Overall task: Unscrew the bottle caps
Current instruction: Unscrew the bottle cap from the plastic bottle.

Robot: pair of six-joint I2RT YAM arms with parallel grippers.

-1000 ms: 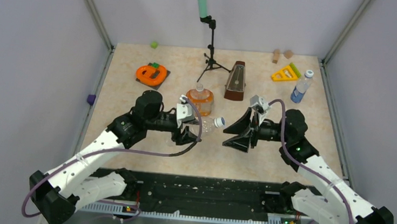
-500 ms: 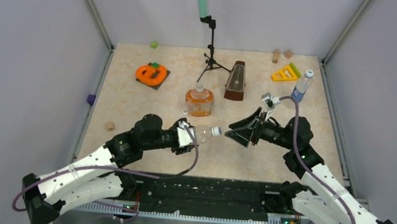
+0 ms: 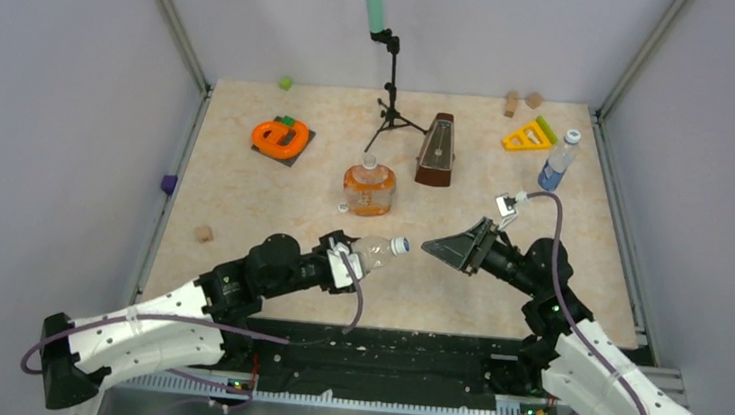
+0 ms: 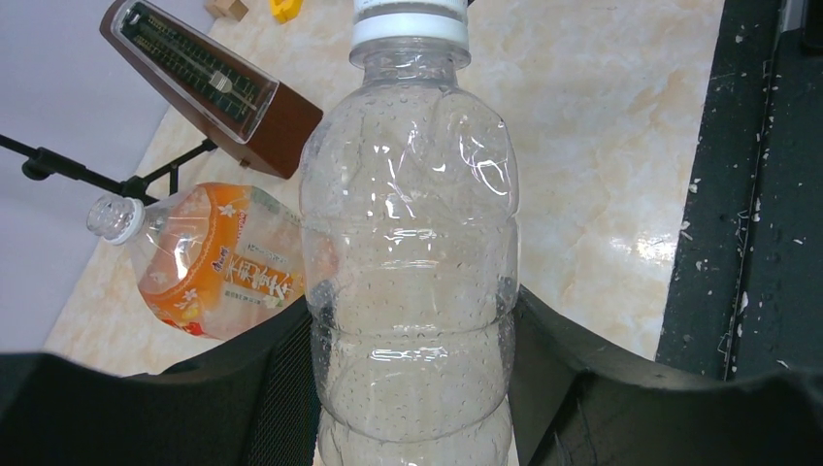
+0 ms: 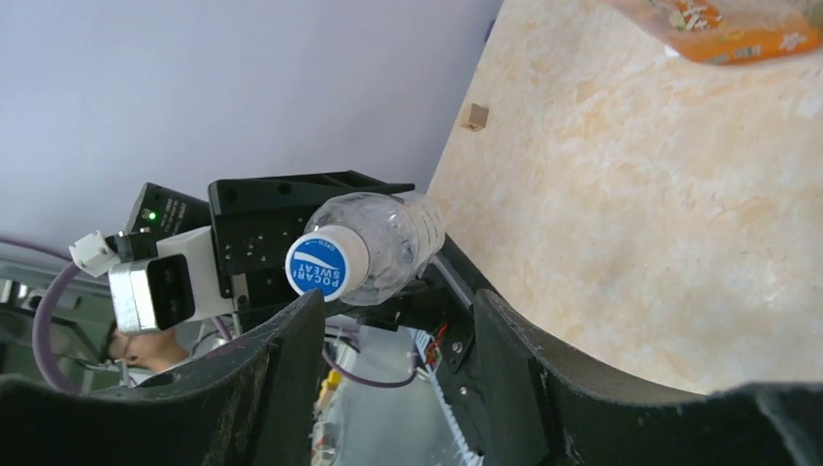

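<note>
Blue cap (image 5: 328,264) reads POCARI SWEAT; left end effector (image 3: 345,262) clamps its clear bottle (image 4: 410,243), right end effector (image 5: 393,313) spread apart.

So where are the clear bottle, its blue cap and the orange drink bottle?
clear bottle (image 4: 408,291): left wrist view, middle of its see-through body.
blue cap (image 5: 318,267): right wrist view, its printed top face.
orange bottle (image 3: 369,190): top view, its orange-filled body.
</note>
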